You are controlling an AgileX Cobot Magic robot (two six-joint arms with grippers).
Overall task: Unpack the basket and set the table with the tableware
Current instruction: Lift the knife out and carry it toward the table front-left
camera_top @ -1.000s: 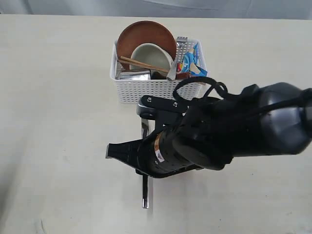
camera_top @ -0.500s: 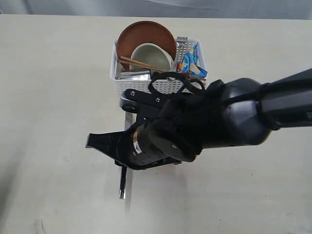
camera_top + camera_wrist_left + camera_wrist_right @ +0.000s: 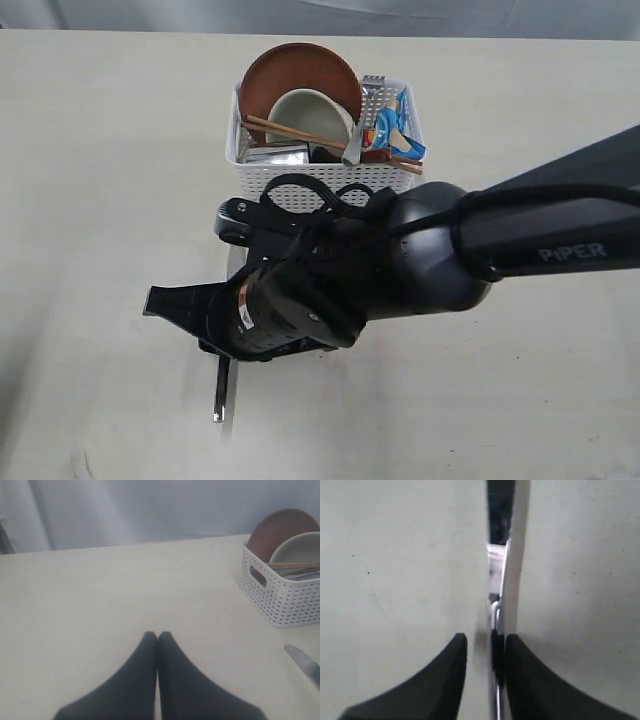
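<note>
The white basket stands at the table's far middle, also in the left wrist view. It holds the brown plate, off-white bowl, chopsticks and a steel cup. My right arm hangs over the table in front of the basket. Its gripper is open, and the steel knife runs between the jaws, against one finger and apart from the other. The knife's end sticks out below the arm. My left gripper is shut and empty, well above bare table.
A blue snack packet and a steel utensil stand in the basket's right end. The knife's blade shows beside the basket in the left wrist view. Bare tabletop spreads left and right of the arm.
The right arm has carried the knife leftward across the table, away from the basket's front. Its jaws have parted, leaving a gap on one side of the knife. The left gripper is unchanged.
</note>
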